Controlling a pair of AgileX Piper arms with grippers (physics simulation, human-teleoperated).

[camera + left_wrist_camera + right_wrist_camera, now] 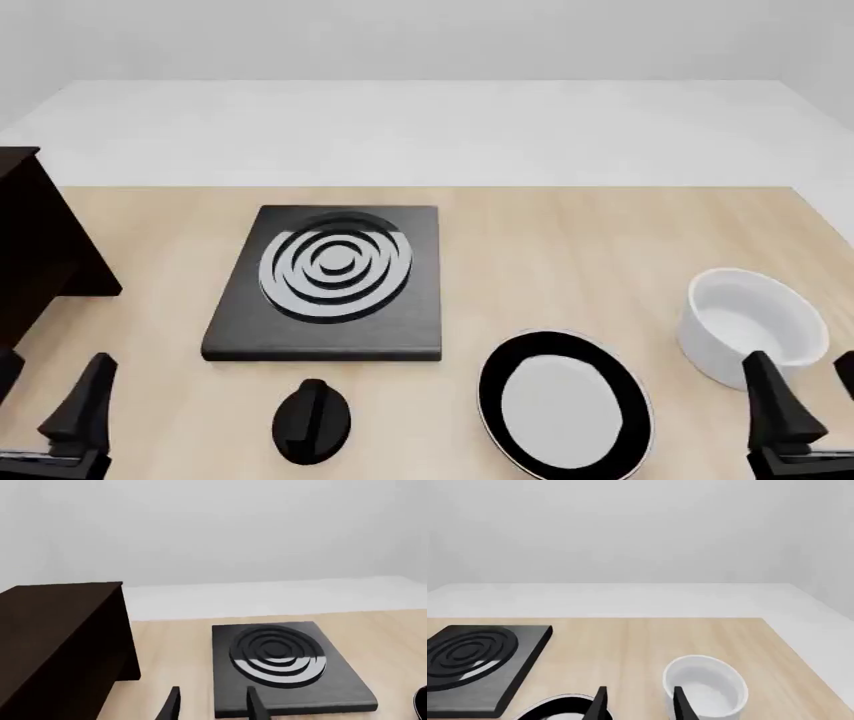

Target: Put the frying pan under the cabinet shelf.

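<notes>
Frying pan [565, 404] near right gripper [807, 400]; both grippers' fingers spread, empty.

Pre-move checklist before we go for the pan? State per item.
1. Left gripper open and empty: ok.
2. Right gripper open and empty: ok.
3. Frying pan lying free on the table, nearer the right gripper: ok.
4. Pan handle located: not ok, none visible.
5. Room under the cabinet shelf: cannot tell, cut off at the frame edge.
6. White bowl apart from the pan: ok.
</notes>
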